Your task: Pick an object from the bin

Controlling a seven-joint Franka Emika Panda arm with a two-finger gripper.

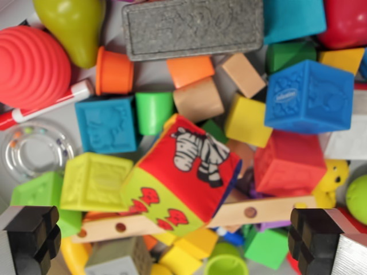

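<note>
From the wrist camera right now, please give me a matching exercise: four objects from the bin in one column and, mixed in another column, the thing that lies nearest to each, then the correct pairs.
Objects:
1. grey block
2. zebra cube
3. red ridged ball
4. orange cup

Neighbours:
A. the red and white marker just below it
B. the green pear above and to the wrist view's left
C. the wooden strip with holes under its lower edge
D. the small orange block just below it

Pairs: 1-D, 2-C, 3-A, 4-B
</note>
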